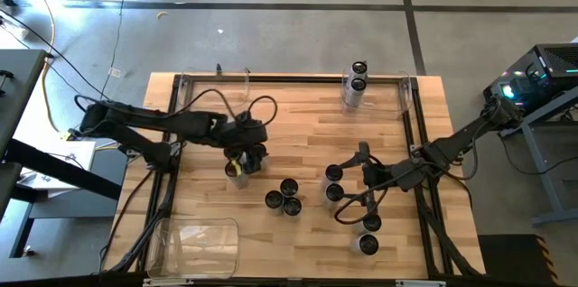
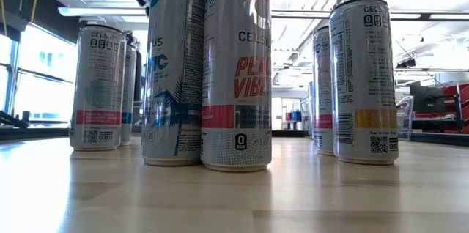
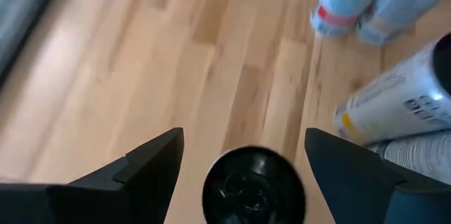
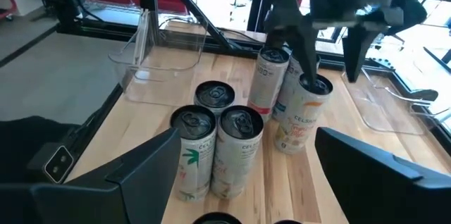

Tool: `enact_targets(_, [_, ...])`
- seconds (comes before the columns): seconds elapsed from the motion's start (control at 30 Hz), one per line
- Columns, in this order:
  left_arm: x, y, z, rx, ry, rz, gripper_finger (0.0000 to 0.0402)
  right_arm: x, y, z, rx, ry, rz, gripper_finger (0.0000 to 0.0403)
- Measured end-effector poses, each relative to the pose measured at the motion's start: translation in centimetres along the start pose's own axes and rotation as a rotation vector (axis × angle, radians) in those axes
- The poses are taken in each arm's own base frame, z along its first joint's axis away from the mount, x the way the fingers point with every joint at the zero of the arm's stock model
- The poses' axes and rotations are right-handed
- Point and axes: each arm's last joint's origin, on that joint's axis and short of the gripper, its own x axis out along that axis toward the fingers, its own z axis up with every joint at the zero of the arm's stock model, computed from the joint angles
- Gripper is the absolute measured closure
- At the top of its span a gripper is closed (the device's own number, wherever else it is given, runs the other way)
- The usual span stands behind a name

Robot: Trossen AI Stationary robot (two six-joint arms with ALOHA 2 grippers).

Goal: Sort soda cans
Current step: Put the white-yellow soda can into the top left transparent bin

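I see two matte black arms built of slim jointed segments, black cables looping loosely beside each one. My left tool [image 1: 242,162] ends in two broad, flat, dark wedge-shaped fingers [image 3: 144,160] with angled inner faces. My right tool [image 1: 348,199] carries the same black angular fingers [image 4: 134,171], plain and unmarked.

Seen from above, three soda cans [image 1: 283,199] cluster at table [image 1: 298,134] centre; two cans [image 1: 356,85] stand at one o'clock, a clear bin [image 1: 200,244] at seven o'clock
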Motion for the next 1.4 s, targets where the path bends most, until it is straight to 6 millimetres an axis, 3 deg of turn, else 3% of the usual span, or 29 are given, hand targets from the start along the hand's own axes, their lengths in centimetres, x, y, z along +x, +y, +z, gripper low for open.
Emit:
enact_targets(0.2, [0.9,1.3,-0.1,-0.039,0.058,-0.032,0.0110,0.0,0.0,0.0,0.007,0.000,0.000,0.0081])
enact_targets(0.53, [0.6,1.5,-0.8,0.041,0.133,-0.030,0.0110,0.0,0.0,0.0,0.007,0.000,0.000,0.0081])
enact_targets(0.93, [-0.1,1.7,-0.5,0.113,0.072,-0.032,0.0110,0.0,0.0,0.0,0.014,0.002,0.000,0.0081])
enact_targets(1.17, [-1.6,0.3,-0.7,0.208,0.030,-0.085,0.0110,0.0,-0.1,-0.1,0.012,0.007,-0.003,0.0081])
enact_targets(1.4, [-0.1,-0.5,-1.4,0.220,0.096,-0.070,0.0110,0.0,0.0,-0.1,0.011,0.009,-0.003,0.0081])
